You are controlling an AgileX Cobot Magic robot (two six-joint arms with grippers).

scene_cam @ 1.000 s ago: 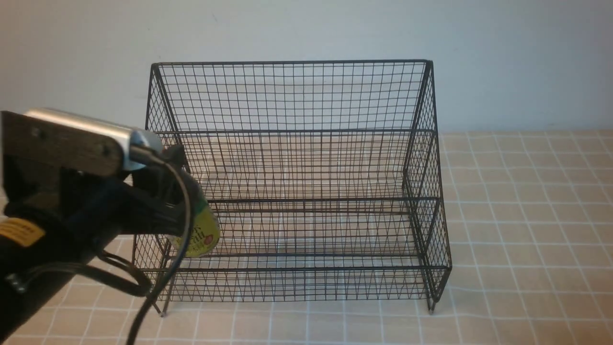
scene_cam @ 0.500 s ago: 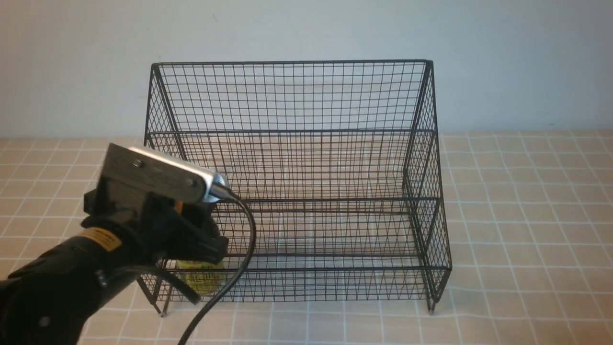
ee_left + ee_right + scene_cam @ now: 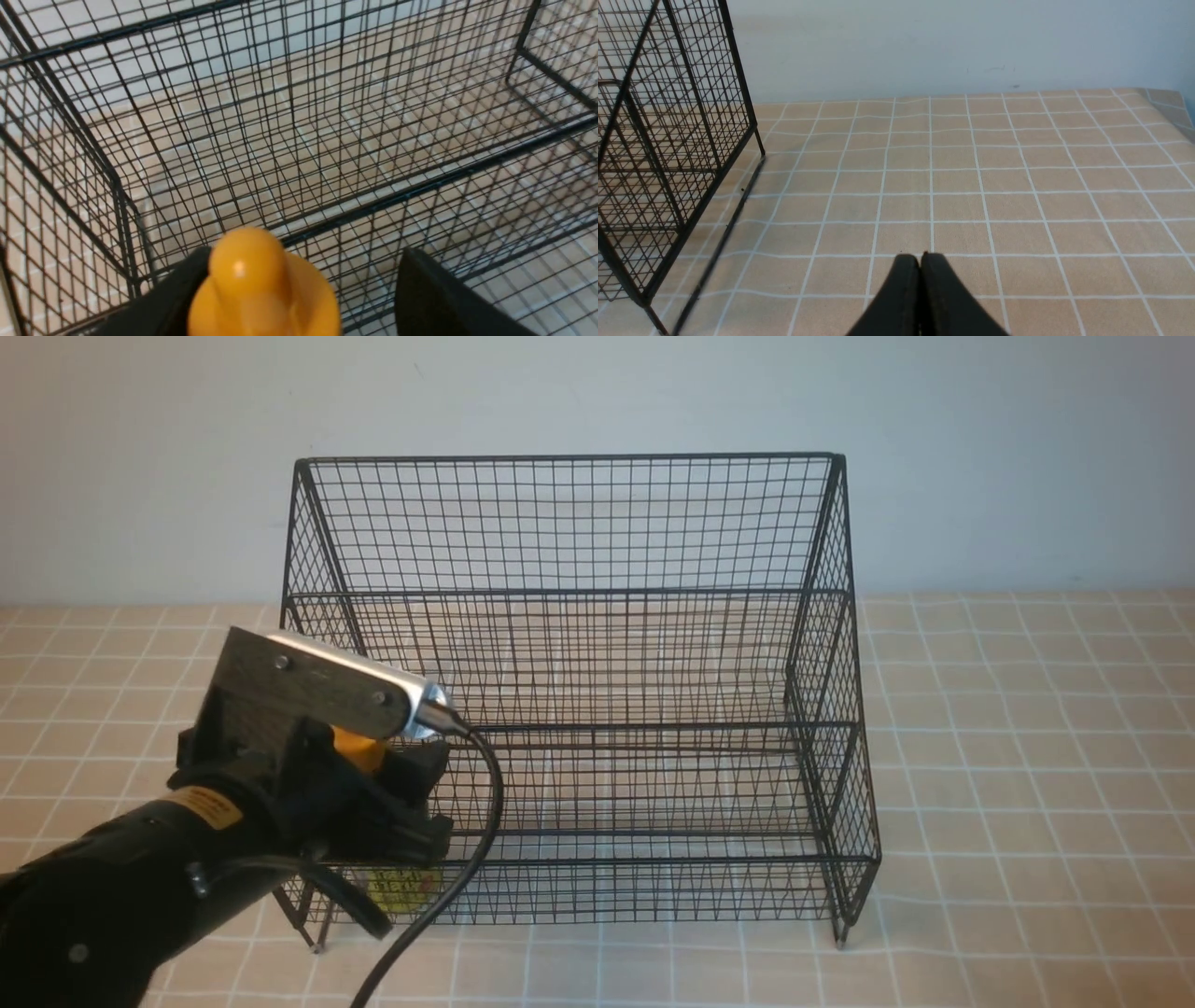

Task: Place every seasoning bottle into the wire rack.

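The seasoning bottle [image 3: 401, 887] stands upright in the front left corner of the black wire rack [image 3: 579, 457], on its lowest tier. Its yellow-green label shows through the mesh and its orange cap [image 3: 359, 749] pokes up between the fingers. My left gripper [image 3: 401, 817] is around the bottle's top and open. In the left wrist view the cap [image 3: 254, 284] leans against one finger [image 3: 180, 289], with a wide gap to the other finger [image 3: 434, 298]. My right gripper [image 3: 920, 255] is shut and empty above the tiled cloth, beside the rack's side [image 3: 738, 79].
The left arm's black cable [image 3: 467, 859] loops in front of the rack's front left. The rack's upper tiers [image 3: 579, 658] hold nothing. A pale wall [image 3: 980, 448] stands right behind the rack. Beige tiled cloth [image 3: 1027, 756] covers the table.
My left arm swung in and down, lowering the bottle into the rack's front left corner. Its jaws have since spread apart and the orange cap now shows between them.
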